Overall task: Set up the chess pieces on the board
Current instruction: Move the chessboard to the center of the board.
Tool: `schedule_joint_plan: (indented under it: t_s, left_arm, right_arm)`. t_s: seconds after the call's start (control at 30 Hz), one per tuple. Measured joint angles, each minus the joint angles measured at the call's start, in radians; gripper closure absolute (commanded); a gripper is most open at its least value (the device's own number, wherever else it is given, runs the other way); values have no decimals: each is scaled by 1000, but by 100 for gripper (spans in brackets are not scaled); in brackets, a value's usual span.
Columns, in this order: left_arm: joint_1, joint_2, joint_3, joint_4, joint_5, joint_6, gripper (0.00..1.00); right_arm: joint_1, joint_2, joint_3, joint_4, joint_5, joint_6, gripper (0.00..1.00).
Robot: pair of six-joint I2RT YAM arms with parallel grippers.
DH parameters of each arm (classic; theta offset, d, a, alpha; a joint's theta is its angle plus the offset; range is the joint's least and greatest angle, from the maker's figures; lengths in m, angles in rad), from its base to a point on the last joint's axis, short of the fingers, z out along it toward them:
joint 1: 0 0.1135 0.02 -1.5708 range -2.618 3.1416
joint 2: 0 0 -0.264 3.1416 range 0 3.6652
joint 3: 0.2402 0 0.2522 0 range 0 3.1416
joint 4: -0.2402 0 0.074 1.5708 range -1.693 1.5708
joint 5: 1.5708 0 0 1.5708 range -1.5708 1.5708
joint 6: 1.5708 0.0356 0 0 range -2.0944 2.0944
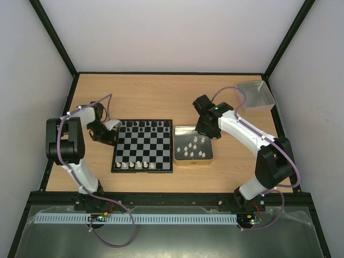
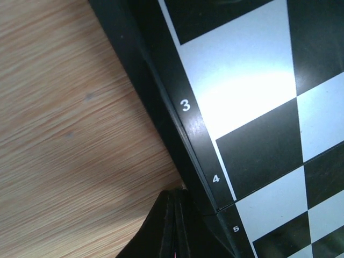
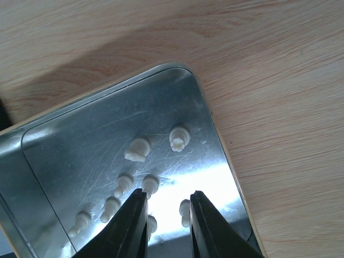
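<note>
Chess pieces (image 3: pixel 180 137) left to place were the cream-white ones, sitting loose in the metal tray (image 1: pixel 193 163) just right of the board (image 1: pixel 143 146). That board lay in the middle of the surface (image 1: pixel 161 97), with black ones along its far side and a few whites on its near row.

Right hand (image 3: pixel 167 198) hung straight over the tray, fingers parted with nothing between them. The nearest pieces lay just past and beside its tips, so I'd say the pick needed a small shift and a long way down. Right arm was clearly the closer one.

Left hand (image 2: pixel 174 201) was clenched at the board's left rim, nothing visibly in it.

Right wrist view showed the pieces one by one, though I couldn't tell whether they stood or lay tipped. Top view only gave pale dots, but it showed which board rows were unfilled.
</note>
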Motion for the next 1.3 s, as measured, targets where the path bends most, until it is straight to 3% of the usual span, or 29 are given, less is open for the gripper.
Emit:
schedule_joint_plan:
  t_s: [0.8, 1.3]
  left_arm:
    - [-323, 82, 116, 19, 1, -140, 98]
    - [-436, 94, 130, 27, 34, -177, 98]
  right_arm:
    - [-121, -54, -50, 4, -19, -31, 79]
    - [-166, -64, -2, -8, -21, -65, 79]
